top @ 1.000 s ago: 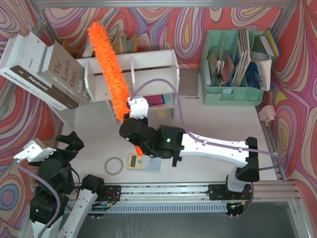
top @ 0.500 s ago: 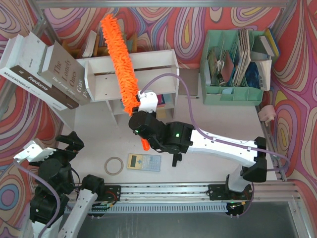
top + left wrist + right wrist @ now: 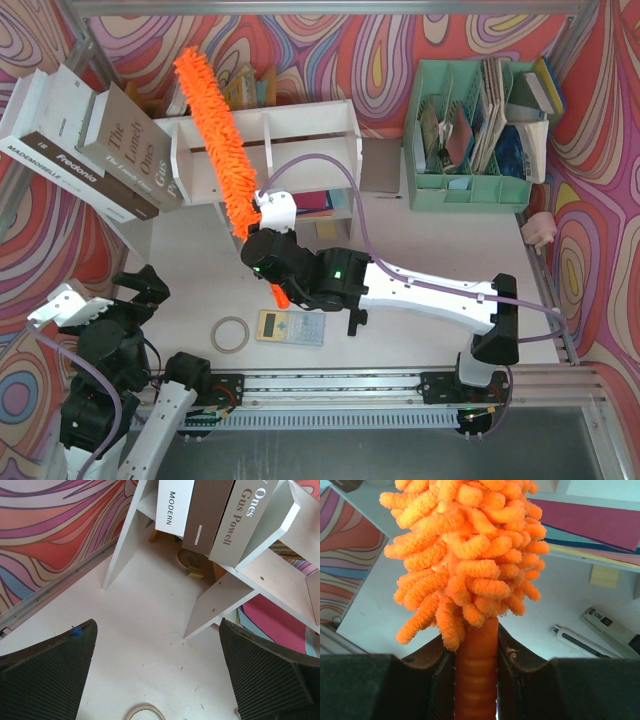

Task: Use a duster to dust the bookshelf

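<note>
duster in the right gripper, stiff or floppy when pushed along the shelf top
Probably light for its length: the duster juts out straight from a grip on its handle alone. Its fluffy strands will likely squash softly against the bookshelf. The ribbed handle, clamped in the right gripper, seems unlikely to slip.

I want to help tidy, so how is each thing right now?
bookshelf, upright, folders inside
duster, held by its handle, head slanting over the bookshelf
right gripper, shut on the duster
left gripper, open, empty
tape roll, lying flat
calculator, face up
file organizer, upright, full
books, leaning
</note>
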Controlling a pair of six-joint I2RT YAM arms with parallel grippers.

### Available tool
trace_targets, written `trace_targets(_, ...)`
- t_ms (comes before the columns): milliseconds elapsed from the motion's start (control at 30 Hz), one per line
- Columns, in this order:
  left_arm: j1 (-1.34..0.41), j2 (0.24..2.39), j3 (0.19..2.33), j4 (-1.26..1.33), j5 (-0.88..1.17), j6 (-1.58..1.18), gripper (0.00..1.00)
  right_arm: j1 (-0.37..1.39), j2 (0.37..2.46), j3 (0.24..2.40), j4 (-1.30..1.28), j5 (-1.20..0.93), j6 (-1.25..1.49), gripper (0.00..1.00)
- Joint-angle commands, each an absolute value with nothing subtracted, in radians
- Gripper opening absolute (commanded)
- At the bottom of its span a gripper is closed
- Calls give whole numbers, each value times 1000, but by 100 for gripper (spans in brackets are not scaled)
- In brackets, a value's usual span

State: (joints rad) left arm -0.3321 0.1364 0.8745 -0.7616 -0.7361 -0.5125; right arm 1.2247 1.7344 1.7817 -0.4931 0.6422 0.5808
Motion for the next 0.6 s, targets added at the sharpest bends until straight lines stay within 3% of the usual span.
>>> trace_targets(0,-333,123,862,-759,-729,-511,99,1212,1667,1760,-504,745,612,0)
trace_targets(300,-333,121,862,-760,-729,-511,99,1198,1577,1673,-563,837,673,0)
trace_targets(567,-333,120,862,-763,-732,-511,98,1199,1607,1657,-436,708,618,0)
